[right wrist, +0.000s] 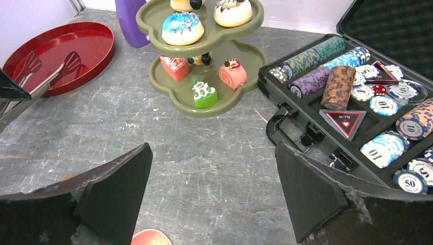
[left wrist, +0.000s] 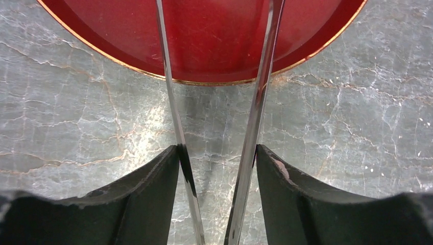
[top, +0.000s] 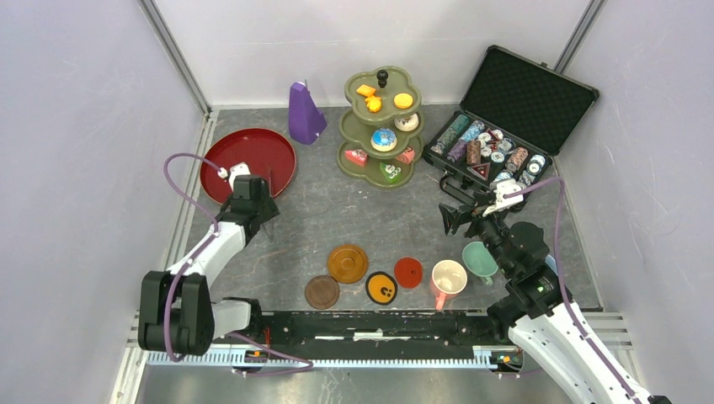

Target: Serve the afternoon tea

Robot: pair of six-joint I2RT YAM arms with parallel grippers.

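Observation:
The olive-green three-tier stand (top: 380, 126) stands at the back centre and holds small cakes; it also shows in the right wrist view (right wrist: 204, 61). A pink mug (top: 448, 278) and a teal mug (top: 480, 259) stand at the near right. An orange coaster lies near brown (top: 322, 291), black (top: 381, 288) and red (top: 408, 272) coasters. My left gripper (top: 244, 187) (left wrist: 217, 150) is opening around metal tongs (left wrist: 173, 102), whose tips reach over a red tray (top: 248, 162). My right gripper (top: 466, 216) (right wrist: 212, 153) is open and empty above bare table.
A purple pyramid (top: 305, 114) stands left of the stand. An open black case of poker chips (top: 505, 126) lies at the back right, close to my right gripper. White walls enclose the table on three sides.

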